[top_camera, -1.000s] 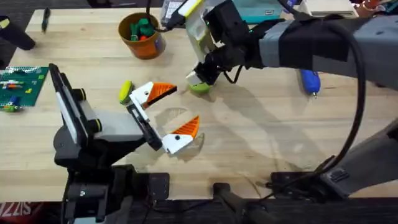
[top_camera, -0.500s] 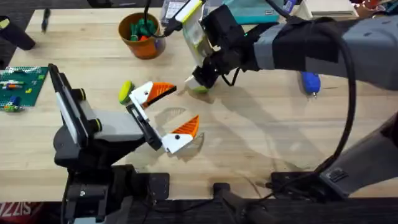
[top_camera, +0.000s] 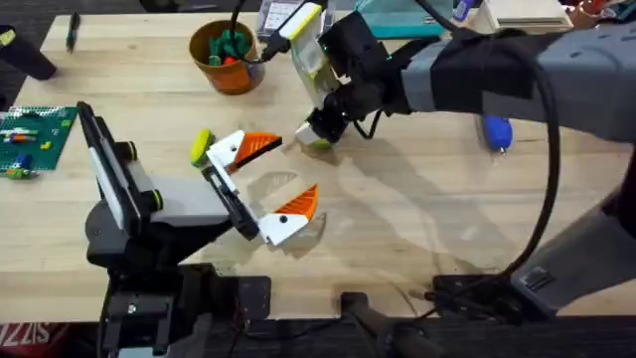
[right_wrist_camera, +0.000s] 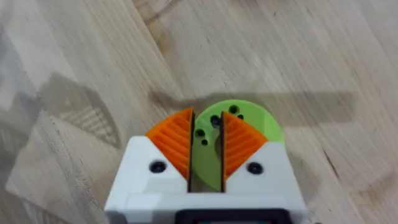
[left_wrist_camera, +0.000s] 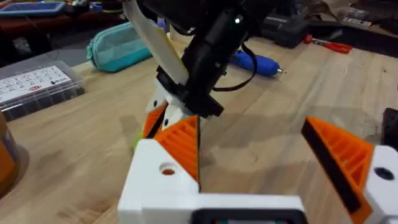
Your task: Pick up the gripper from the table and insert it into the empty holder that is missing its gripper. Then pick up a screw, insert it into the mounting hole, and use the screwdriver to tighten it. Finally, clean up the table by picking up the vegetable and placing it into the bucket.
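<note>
Bucket [top_camera: 228,58], orange, sits at the far left-centre of the wooden table [top_camera: 417,229] with green and red bits inside it. Screwdriver [top_camera: 495,130], blue, lies on the far right of the table, partly behind the right arm; the left wrist view shows it too [left_wrist_camera: 256,62], tip pointing away from a teal pouch [left_wrist_camera: 119,46]. Right gripper [top_camera: 318,132] reaches across the middle, low over the table just right of the bucket, its orange pads slightly apart over a green disc [right_wrist_camera: 236,127] with holes lying flat below them, wood right beneath. Yellow-green vegetable [top_camera: 201,145] lies on the table just beside the far finger of the left gripper [top_camera: 272,179], touching or nearly so, cannot tell which. Left gripper sits near the table's centre-left, fingers spread wide apart, nothing between them; both white holders carry orange pads, one [top_camera: 257,145] far, one [top_camera: 299,206] near. Left wrist view has the right gripper [left_wrist_camera: 166,118] close ahead of its own fingers. Green block plate [top_camera: 32,137] with small pieces sits at the left edge of the table.
</note>
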